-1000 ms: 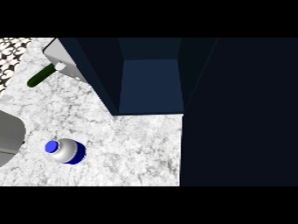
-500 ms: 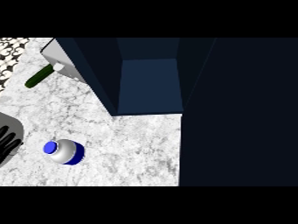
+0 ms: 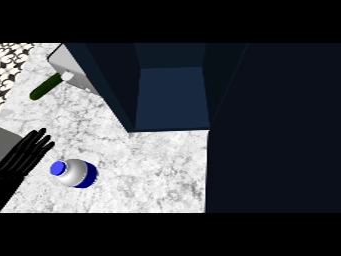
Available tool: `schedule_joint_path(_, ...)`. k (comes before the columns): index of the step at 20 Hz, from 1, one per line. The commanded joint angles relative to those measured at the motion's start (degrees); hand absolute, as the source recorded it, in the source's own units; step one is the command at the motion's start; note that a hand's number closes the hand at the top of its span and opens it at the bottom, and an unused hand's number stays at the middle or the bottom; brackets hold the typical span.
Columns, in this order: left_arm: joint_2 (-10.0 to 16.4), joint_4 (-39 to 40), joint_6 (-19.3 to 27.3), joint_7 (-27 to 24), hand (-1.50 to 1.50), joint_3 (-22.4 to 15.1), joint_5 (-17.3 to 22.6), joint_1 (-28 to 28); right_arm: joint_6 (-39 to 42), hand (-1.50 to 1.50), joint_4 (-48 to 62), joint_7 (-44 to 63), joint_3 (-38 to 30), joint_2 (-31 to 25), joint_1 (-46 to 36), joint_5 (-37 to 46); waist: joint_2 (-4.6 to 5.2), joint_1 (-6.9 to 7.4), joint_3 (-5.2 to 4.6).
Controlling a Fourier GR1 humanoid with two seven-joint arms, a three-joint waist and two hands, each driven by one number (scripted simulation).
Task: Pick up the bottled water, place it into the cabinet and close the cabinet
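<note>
1. The bottled water (image 3: pixel 74 173) stands on the marble worktop (image 3: pixel 151 160), just beside the left hand (image 3: pixel 19 159), on the side towards the view's right. I cannot tell if they touch.
2. The left hand is open. Its black fingers (image 3: pixel 36 141) are straight and hold nothing.
3. The bottle is seen from above, with a blue cap, a grey-white body and a blue band.
4. The dark blue cabinet (image 3: pixel 171 95) stands open, well apart from the bottle, further up in the view.
5. A long green thing (image 3: pixel 46 86) lies near the cabinet's left corner.
</note>
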Motion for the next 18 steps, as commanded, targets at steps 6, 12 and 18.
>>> schedule_joint_path(6, -2.5, 17.9, 2.8, -8.0, -1.5, -1.8, -11.4, -9.1, -0.9, -1.5, -10.6, 4.3, -0.8, -0.4, 4.6, -11.0, 0.15, 0.08, -0.04)
schedule_joint_path(12, -3.7, 24.4, 3.6, -10.9, -1.5, -3.0, -14.7, -10.9, 1.5, -1.5, -11.7, 1.1, -3.6, -1.1, 9.1, -14.0, 0.02, 0.17, 0.0)
schedule_joint_path(18, -2.1, 38.9, 4.4, -23.2, -1.5, -2.4, -20.8, -13.8, 2.7, -1.5, -8.6, 0.1, -5.0, -3.8, 8.7, -15.9, 0.21, 0.25, -0.07)
